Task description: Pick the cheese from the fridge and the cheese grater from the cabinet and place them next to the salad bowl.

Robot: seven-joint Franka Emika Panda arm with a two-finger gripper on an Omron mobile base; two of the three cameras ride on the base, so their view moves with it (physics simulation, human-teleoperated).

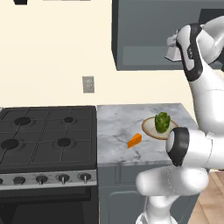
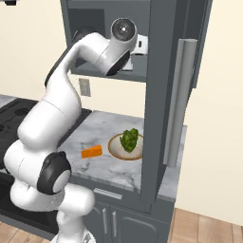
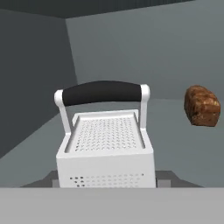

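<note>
In the left base view, the cheese (image 1: pixel 134 141) is seen lying on the marble counter (image 1: pixel 118 127), just beside the salad bowl (image 1: pixel 151 127). In the right base view, the arm is seen reaching into the open cabinet (image 2: pixel 85 21). In the hand view, the cheese grater (image 3: pixel 105 140) is seen upright between the half-open fingers; whether it is held cannot be told. A brown lump (image 3: pixel 201 106) is seen beside it.

The marble bench (image 1: pixel 118 127) beside the stove (image 1: pixel 46 138) carries the cheese (image 1: pixel 134 141) and, just to its right and apart from it, the salad bowl (image 1: pixel 151 127). On the cabinet (image 3: pixel 183 144) floor stand the grater (image 3: pixel 105 148) and a brown lump (image 3: pixel 201 106), apart.
</note>
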